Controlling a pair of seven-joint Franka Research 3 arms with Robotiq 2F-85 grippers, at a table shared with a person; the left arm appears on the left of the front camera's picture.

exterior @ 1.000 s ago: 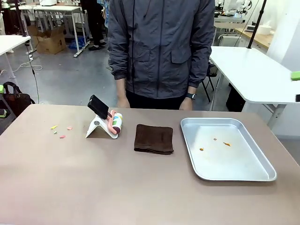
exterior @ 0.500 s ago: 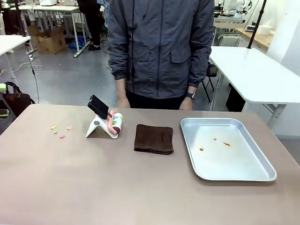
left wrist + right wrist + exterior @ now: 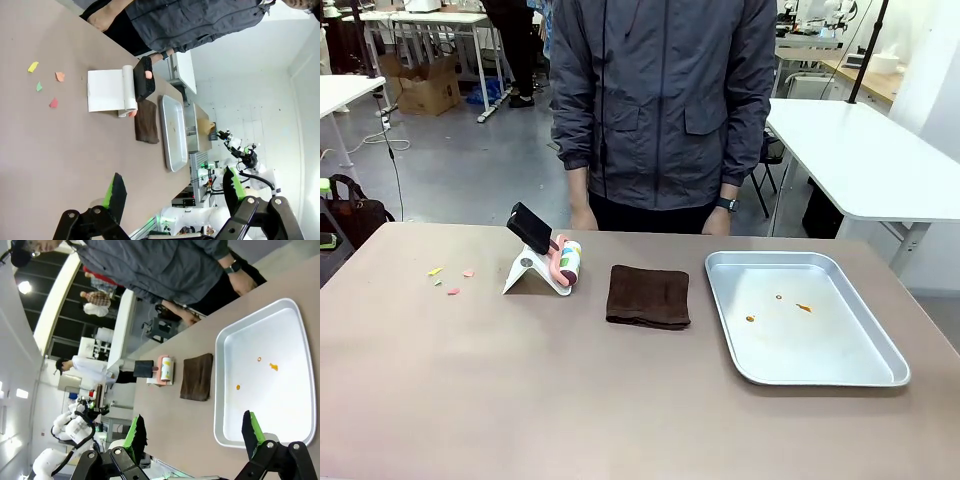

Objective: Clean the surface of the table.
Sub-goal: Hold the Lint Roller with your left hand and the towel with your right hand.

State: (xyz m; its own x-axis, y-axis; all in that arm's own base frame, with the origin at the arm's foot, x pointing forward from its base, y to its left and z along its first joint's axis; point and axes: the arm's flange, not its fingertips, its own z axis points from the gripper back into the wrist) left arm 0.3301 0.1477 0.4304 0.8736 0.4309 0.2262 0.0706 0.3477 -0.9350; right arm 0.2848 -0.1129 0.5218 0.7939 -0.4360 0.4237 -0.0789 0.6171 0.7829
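Observation:
The brown-taupe table (image 3: 520, 400) carries several small coloured paper scraps (image 3: 451, 281) at its far left. A pink-handled roller (image 3: 566, 262) leans on a white stand (image 3: 527, 273) topped by a black block. A folded dark brown cloth (image 3: 648, 296) lies at the middle. In the left wrist view my left gripper (image 3: 175, 189) hangs open above the table (image 3: 50, 150), well short of the scraps (image 3: 53, 103). My right gripper (image 3: 192, 431) is open high up, short of the tray (image 3: 220, 405), holding nothing.
A silver metal tray (image 3: 820, 345) at the right holds a few orange crumbs (image 3: 804, 307). A person in a dark jacket stands at the far edge, one hand (image 3: 582, 216) by the table. White-topped tables stand behind.

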